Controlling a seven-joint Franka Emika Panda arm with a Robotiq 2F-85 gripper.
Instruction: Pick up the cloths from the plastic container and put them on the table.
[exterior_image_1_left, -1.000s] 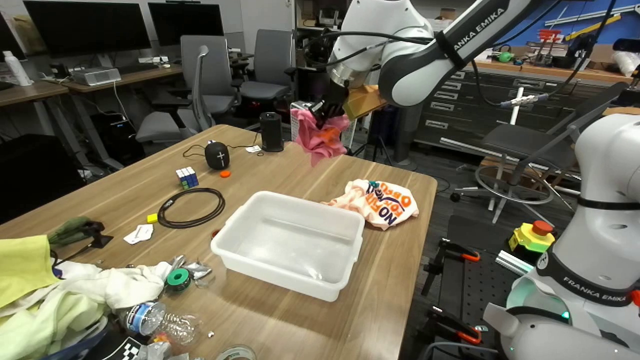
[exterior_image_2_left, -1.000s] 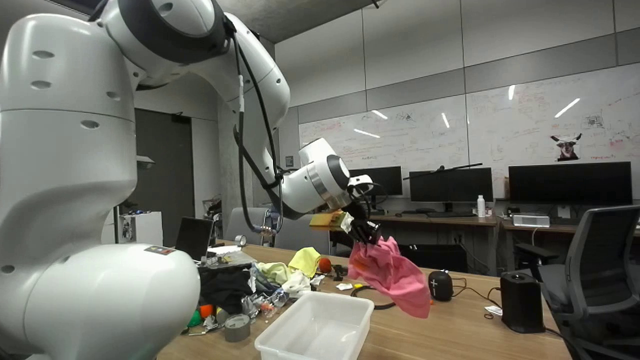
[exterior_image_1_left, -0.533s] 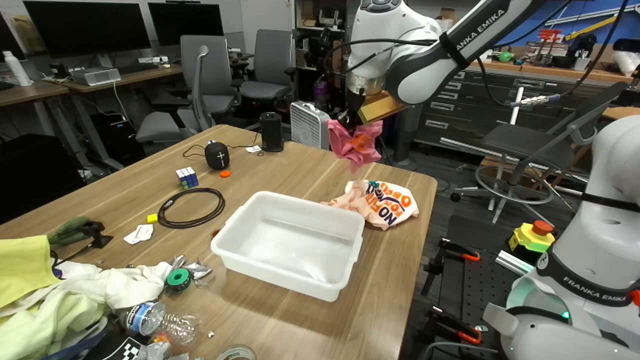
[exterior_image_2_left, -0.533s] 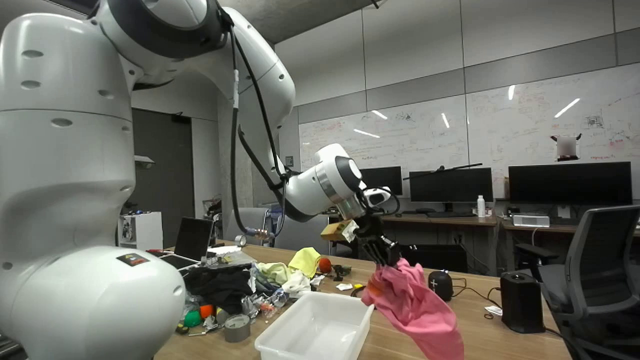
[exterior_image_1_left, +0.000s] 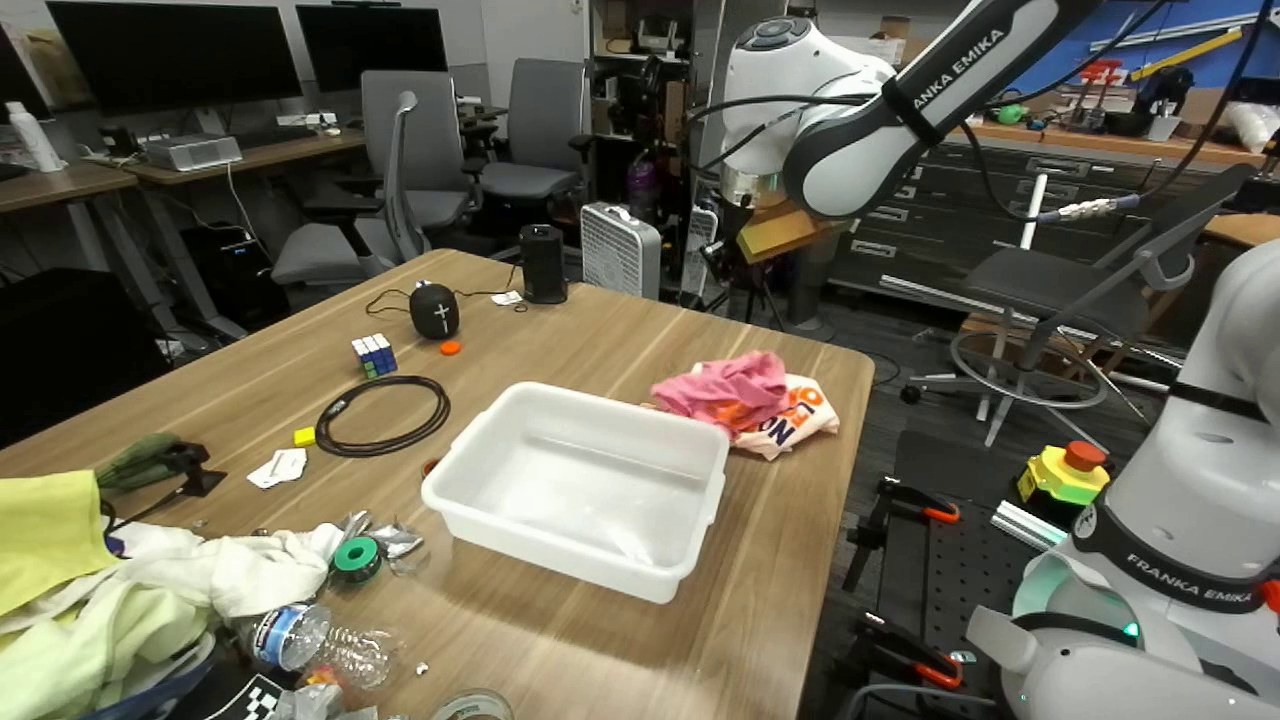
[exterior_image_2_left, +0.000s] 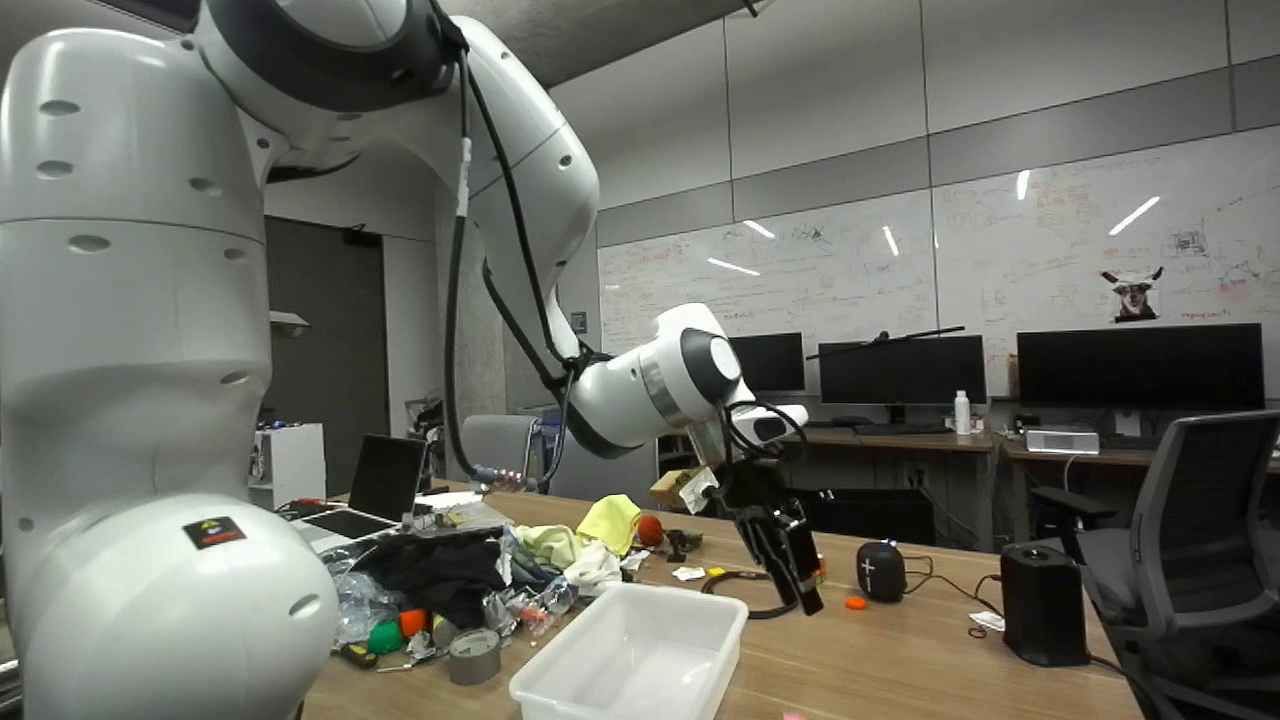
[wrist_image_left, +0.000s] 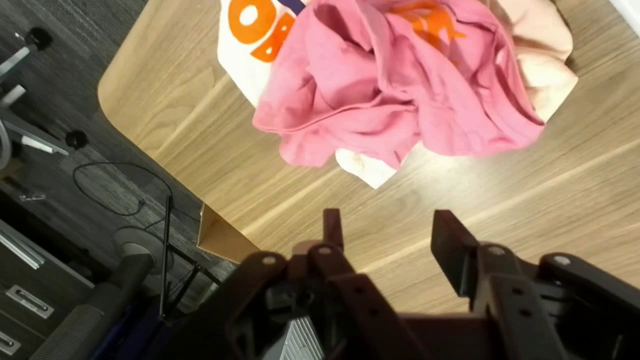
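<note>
The pink cloth (exterior_image_1_left: 735, 388) lies crumpled on top of the white-peach cloth with orange lettering (exterior_image_1_left: 808, 418), on the table beside the plastic container. Both cloths also show in the wrist view, pink (wrist_image_left: 390, 95) over white-peach (wrist_image_left: 245, 62). In an exterior view only a small pink bit (exterior_image_2_left: 793, 716) shows at the bottom edge. The white plastic container (exterior_image_1_left: 590, 490) shows a bare floor; it also stands in the other exterior picture (exterior_image_2_left: 640, 650). My gripper (wrist_image_left: 385, 225) is open with nothing between its fingers, above the table. It also shows in an exterior view (exterior_image_2_left: 808, 597).
A black speaker (exterior_image_1_left: 543, 263), a round speaker (exterior_image_1_left: 434, 311), a puzzle cube (exterior_image_1_left: 374, 355) and a coiled cable (exterior_image_1_left: 383, 416) are on the table. A pile of cloths (exterior_image_1_left: 230, 570) and a plastic bottle (exterior_image_1_left: 320, 645) lie near the container. The table corner (wrist_image_left: 112, 95) is near the cloths.
My gripper moved with the pink cloth over the white-peach cloth, then opened. The pink cloth dropped from the fingers and now lies on the white-peach cloth. The container has not moved.
</note>
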